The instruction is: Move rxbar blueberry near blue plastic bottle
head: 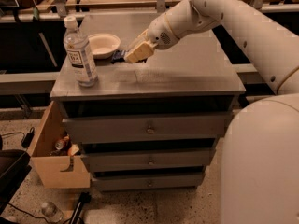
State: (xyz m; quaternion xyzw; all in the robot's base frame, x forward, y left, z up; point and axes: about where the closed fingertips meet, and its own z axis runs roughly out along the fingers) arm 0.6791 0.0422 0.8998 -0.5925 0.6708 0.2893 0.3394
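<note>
The blue plastic bottle (80, 54), clear with a white cap and white label, stands upright at the front left of the grey cabinet top (187, 73). My gripper (133, 53) is low over the top, right of the bottle and beside the cream bowl. The rxbar blueberry (118, 56), a small dark flat bar, sticks out to the left from between the cream-coloured fingers (138, 52), which are opening. The bar is just above or touching the surface, between bowl and gripper, about a hand's width right of the bottle.
A shallow cream bowl (103, 44) sits behind and right of the bottle. The cabinet has several drawers (149, 127). An open cardboard box (53, 157) with items stands on the floor at the left. My white arm and base (261, 162) fill the right side.
</note>
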